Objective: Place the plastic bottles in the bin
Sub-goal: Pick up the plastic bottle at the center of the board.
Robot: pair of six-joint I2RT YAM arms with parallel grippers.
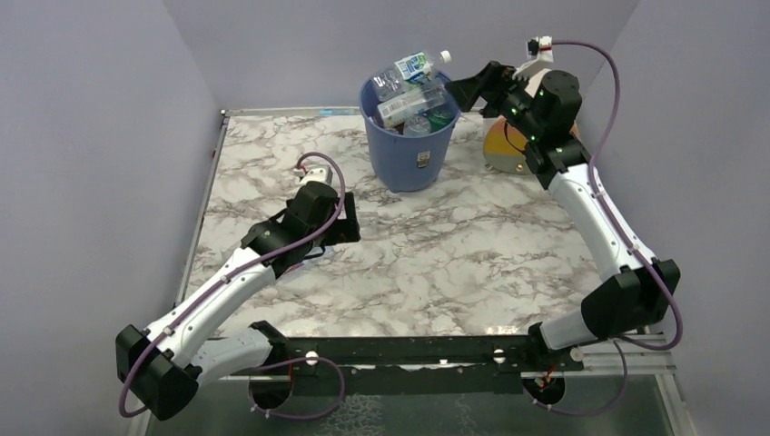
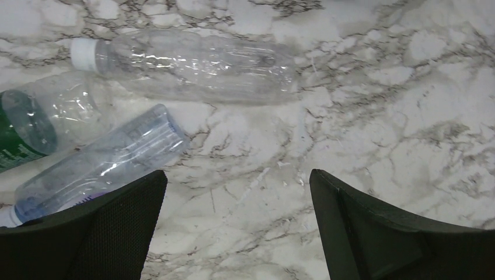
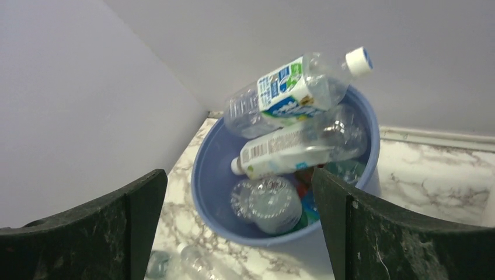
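The blue bin (image 1: 409, 154) stands at the back of the table, full of plastic bottles. A blue-and-green-labelled bottle (image 1: 416, 65) lies across its rim; it also shows in the right wrist view (image 3: 295, 87), above a white-labelled bottle (image 3: 286, 153). My right gripper (image 1: 461, 91) is open and empty, just right of the bin's rim (image 3: 217, 207). My left gripper (image 1: 350, 225) is open and empty, low over the table. Ahead of it lie three bottles: a white-capped one (image 2: 192, 61), a green-labelled one (image 2: 35, 119) and a bluish one (image 2: 102, 162) beside the left finger (image 2: 99, 233).
A cream drum with an orange band (image 1: 502, 145) stands behind my right arm, right of the bin. Grey walls close in the table on the left, back and right. Bare marble (image 2: 245, 192) lies between my left fingers.
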